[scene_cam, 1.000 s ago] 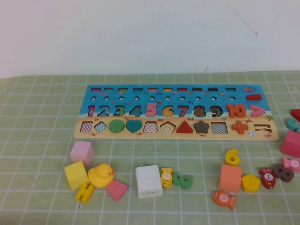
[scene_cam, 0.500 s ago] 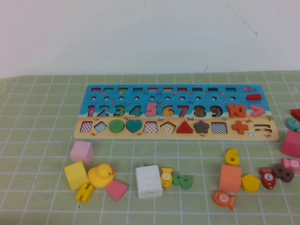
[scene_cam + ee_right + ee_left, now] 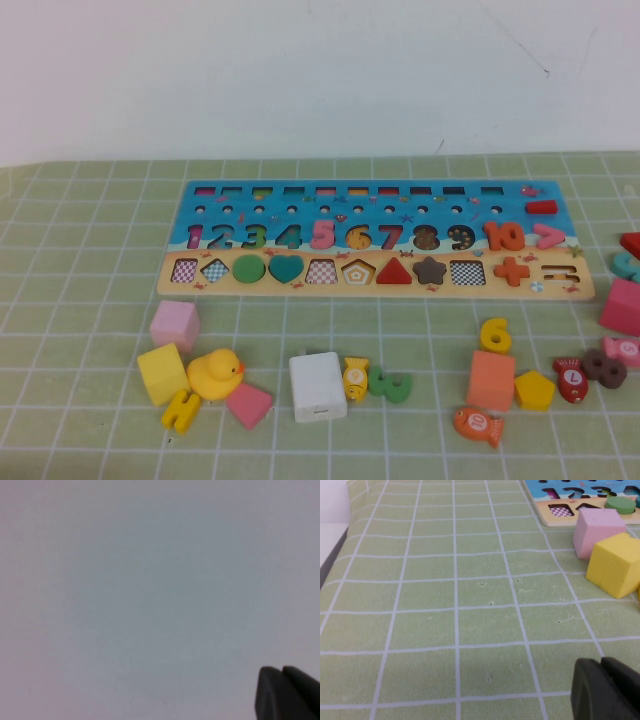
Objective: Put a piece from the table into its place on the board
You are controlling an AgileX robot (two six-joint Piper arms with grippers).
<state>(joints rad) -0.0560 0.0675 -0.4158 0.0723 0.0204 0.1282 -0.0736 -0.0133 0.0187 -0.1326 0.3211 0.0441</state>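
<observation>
The yellow numeral 6 (image 3: pixel 495 334) lies flat on the green mat, in front of the right part of the board and just behind an orange block (image 3: pixel 491 380). The board (image 3: pixel 380 200) lies across the middle of the mat, blue above with numerals 1-10, tan below with shape cut-outs. Its corner also shows in the left wrist view (image 3: pixel 555 517). Neither gripper shows in the high view. My left gripper (image 3: pixel 601 662) hangs low over bare mat left of the cubes, fingers together and empty. My right gripper (image 3: pixel 281 670) faces a blank grey wall, fingers together and empty.
Loose pieces lie in front of the board: pink cube (image 3: pixel 174 325), yellow cube (image 3: pixel 163 373), rubber duck (image 3: pixel 214 374), white box (image 3: pixel 317 386), yellow pentagon (image 3: pixel 535 390), orange fish (image 3: pixel 477 425), red fish (image 3: pixel 571 380). More blocks sit at the right edge (image 3: pixel 622 305).
</observation>
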